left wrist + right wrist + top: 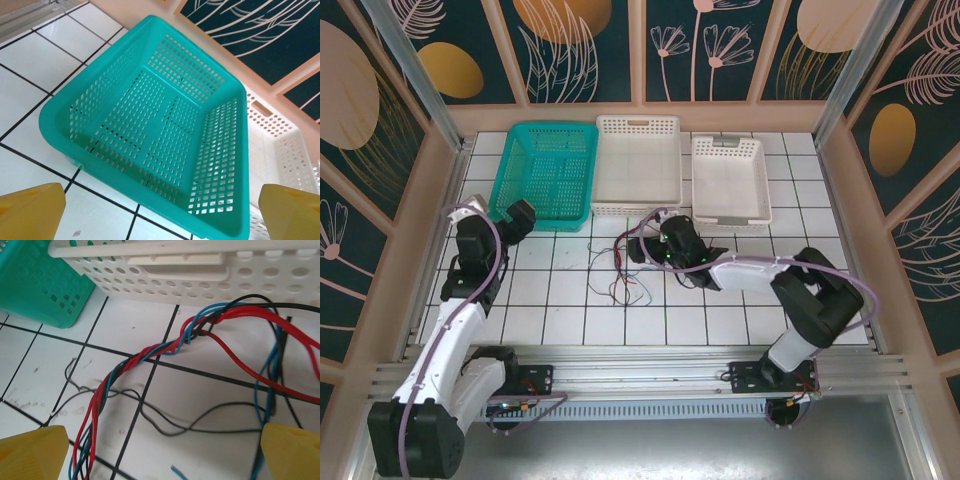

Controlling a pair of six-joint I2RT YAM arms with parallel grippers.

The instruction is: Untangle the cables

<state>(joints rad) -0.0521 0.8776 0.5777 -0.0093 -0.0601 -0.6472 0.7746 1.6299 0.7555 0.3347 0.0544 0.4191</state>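
The cables (620, 272) lie as a loose tangle of thin red, black and blue wires on the white tiles at mid table. In the right wrist view they form a twisted red, blue and black bundle (150, 354), with a single black wire (190, 428) curling flat on the tiles beneath. My right gripper (655, 246) hangs over the tangle's right side. It is open (165, 452), with yellow fingertips (32, 452) wide apart and nothing between them. My left gripper (520, 214) is open (162, 215) at the near corner of the teal basket (150, 125), holding nothing.
The teal basket (548, 175) stands at the back left. A white basket (638, 165) stands beside it and another (730, 180) further right. The middle white basket's wall (200, 275) is right behind the tangle. Wooden walls enclose the table.
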